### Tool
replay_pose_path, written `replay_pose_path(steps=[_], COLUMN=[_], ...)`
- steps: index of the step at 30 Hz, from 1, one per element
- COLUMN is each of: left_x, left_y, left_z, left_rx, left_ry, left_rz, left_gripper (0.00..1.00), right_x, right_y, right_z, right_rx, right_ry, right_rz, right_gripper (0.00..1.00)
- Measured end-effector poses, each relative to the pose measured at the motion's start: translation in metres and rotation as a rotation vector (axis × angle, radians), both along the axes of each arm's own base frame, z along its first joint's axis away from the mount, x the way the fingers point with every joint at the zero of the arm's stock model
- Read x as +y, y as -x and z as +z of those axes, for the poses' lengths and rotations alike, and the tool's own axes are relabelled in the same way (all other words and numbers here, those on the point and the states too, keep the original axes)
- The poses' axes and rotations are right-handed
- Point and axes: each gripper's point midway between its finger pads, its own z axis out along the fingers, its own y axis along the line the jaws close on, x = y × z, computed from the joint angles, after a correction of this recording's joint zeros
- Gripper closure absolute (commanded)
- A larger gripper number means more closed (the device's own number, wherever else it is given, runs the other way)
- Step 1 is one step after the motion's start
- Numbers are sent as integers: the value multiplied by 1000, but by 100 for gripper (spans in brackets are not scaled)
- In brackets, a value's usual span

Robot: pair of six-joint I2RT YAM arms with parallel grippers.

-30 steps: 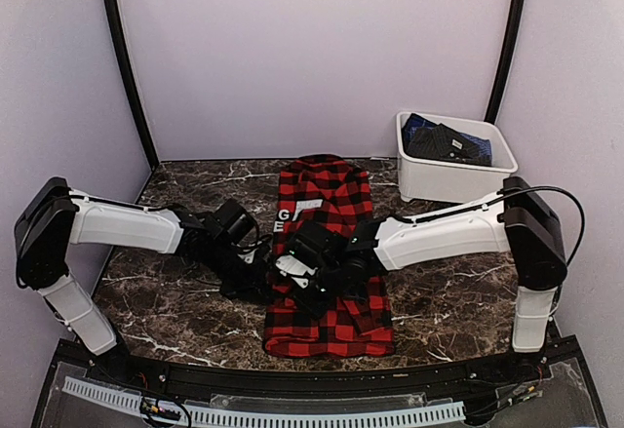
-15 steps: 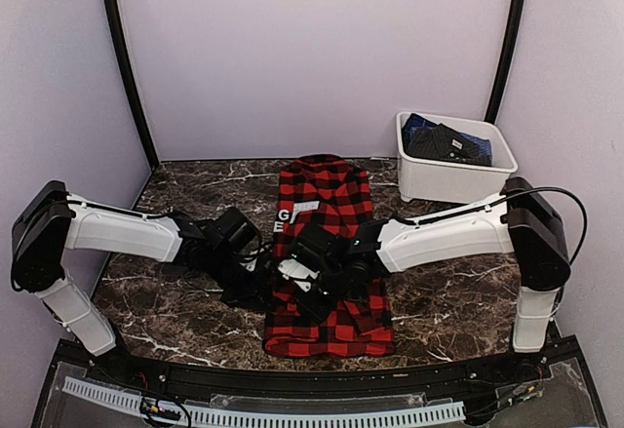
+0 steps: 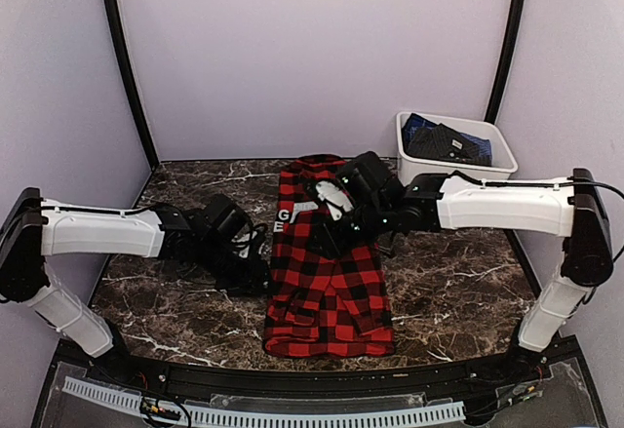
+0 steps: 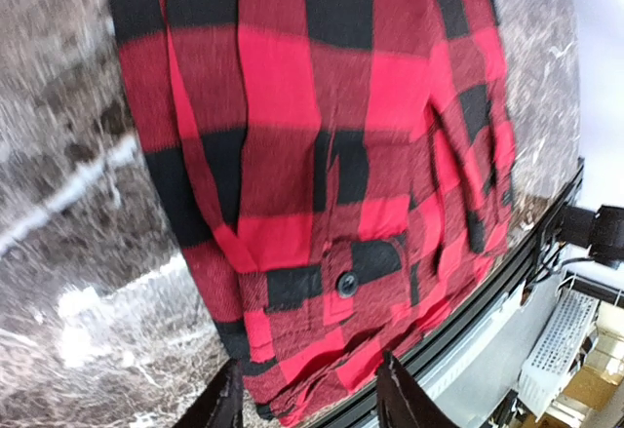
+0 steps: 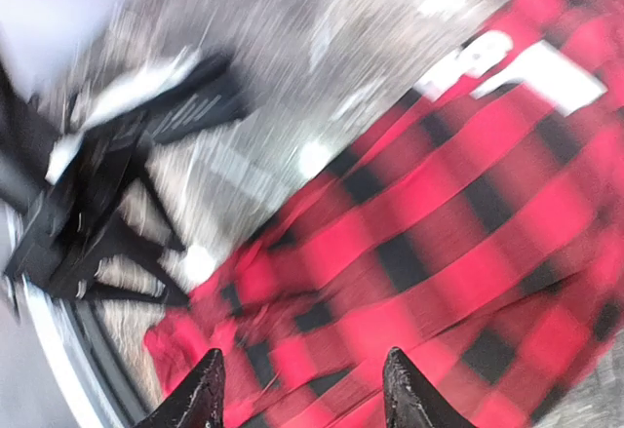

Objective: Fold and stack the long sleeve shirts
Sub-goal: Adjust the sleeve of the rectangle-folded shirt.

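A red-and-black buffalo-check flannel shirt (image 3: 327,282) lies folded into a long strip in the middle of the marble table, collar end far and hem end near. White lettering and a white neck label (image 3: 297,212) show near its far left side. My left gripper (image 3: 254,271) is low at the shirt's left edge. In the left wrist view it (image 4: 310,404) is open and empty over a buttoned cuff (image 4: 343,282). My right gripper (image 3: 330,231) hovers above the shirt's far half. In the blurred right wrist view it (image 5: 302,399) is open and empty over the cloth (image 5: 468,223).
A white plastic tub (image 3: 447,183) holding dark folded clothes (image 3: 444,142) stands at the back right. The table's front rail (image 3: 292,381) runs just past the shirt's near hem. Curved black poles and lilac walls close in the sides and back.
My right gripper has lifted off the shirt's middle and swung back toward the far end. The left arm has risen slightly. The shirt lies flatter, with its middle uncovered.
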Motion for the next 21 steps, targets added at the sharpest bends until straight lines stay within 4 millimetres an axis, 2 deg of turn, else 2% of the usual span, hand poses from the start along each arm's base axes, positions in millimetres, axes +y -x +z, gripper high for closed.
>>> replay_pose_path(steps=[4,10,14,21], left_x=[5,7,5,-5], left_y=[-27,-72,-98,-120], left_z=[17,34,33,15], left_rx=[-73,-159,-189,-184], left_ry=[16,35,51,77], left_rz=[49,88,106,110], left_gripper=[60,68,72,75], right_x=[-12,-4,2,5], right_y=[-53,-105,-141,-199], right_z=[27,33,12,-40], right_rx=[-22,-6,46,160], right_ry=[-114,-230,-286,-364], right_rz=[-138,-219,-253,-325], right_gripper=[66,80,84,87])
